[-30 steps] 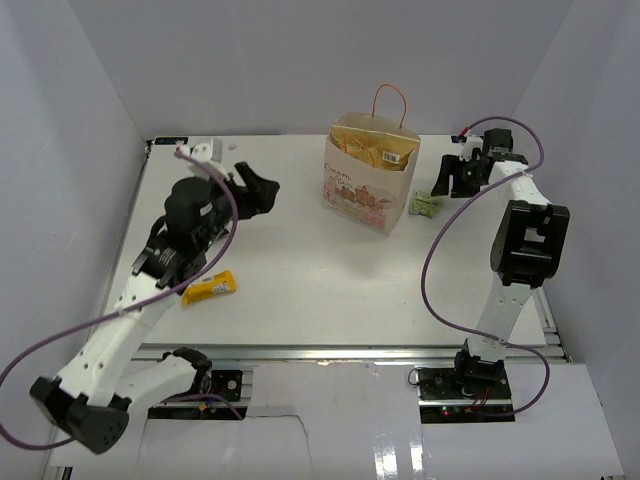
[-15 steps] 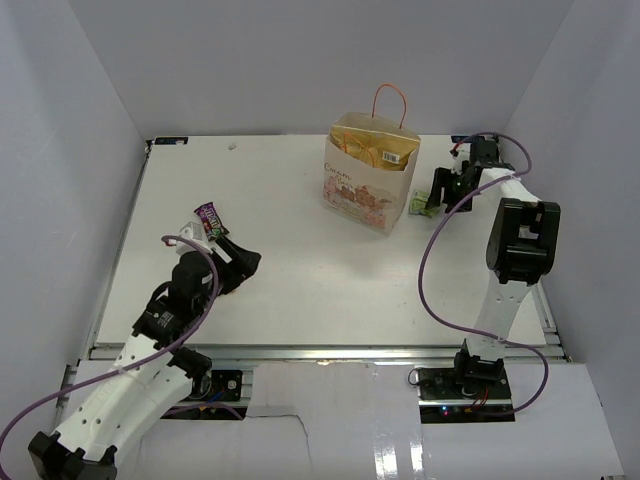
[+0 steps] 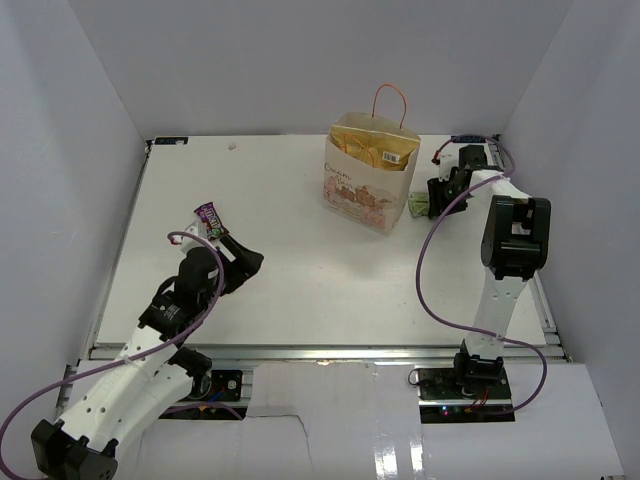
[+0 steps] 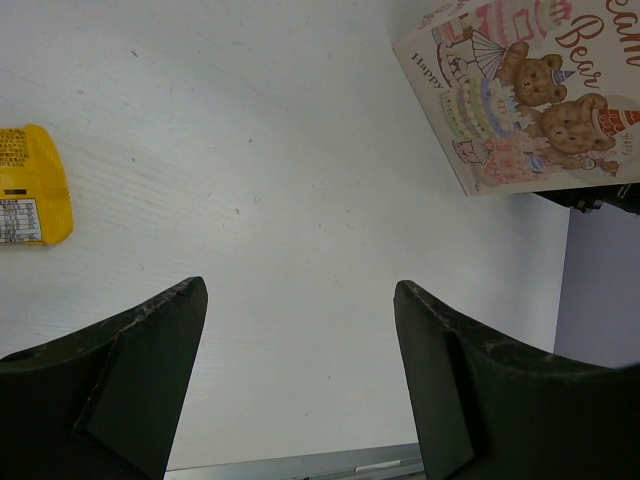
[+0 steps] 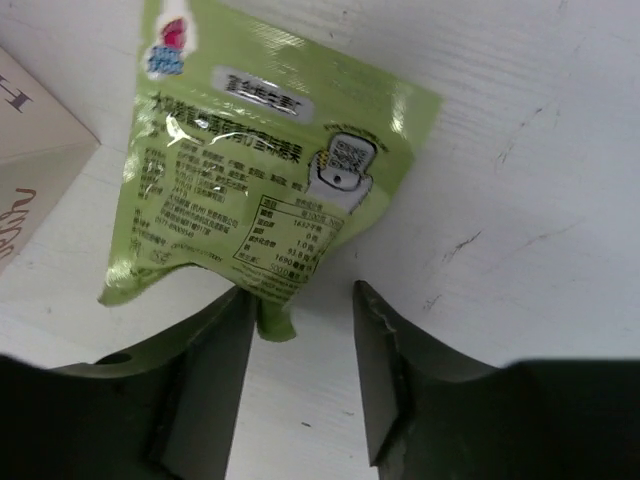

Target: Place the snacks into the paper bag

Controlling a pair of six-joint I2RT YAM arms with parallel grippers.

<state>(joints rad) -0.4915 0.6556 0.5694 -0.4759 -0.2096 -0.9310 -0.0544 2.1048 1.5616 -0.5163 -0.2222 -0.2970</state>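
Observation:
The paper bag (image 3: 368, 178) stands upright at the back middle, with a yellow-tan chip bag (image 3: 385, 149) inside it. A green packet (image 3: 416, 204) lies flat on the table right of the bag. My right gripper (image 3: 428, 200) is down at it. In the right wrist view the packet (image 5: 250, 160) has its lower corner between my open jaws (image 5: 300, 292), against the left finger (image 5: 215, 370). A purple packet (image 3: 210, 217) lies at the left. My left gripper (image 3: 247, 263) hovers open and holds nothing; its wrist view shows a yellow packet (image 4: 30, 185) and the paper bag (image 4: 530, 90).
The table's metal front rail (image 4: 300, 465) runs just below my left fingers. White walls close in the table on the left, back and right. Purple cables (image 3: 430, 270) loop off both arms. The paper bag's corner (image 5: 30, 150) stands close to the left of the green packet.
My left arm has swung back from the far left to the near left, and the purple packet now shows. My right gripper has come down onto the green packet, its jaws narrowing.

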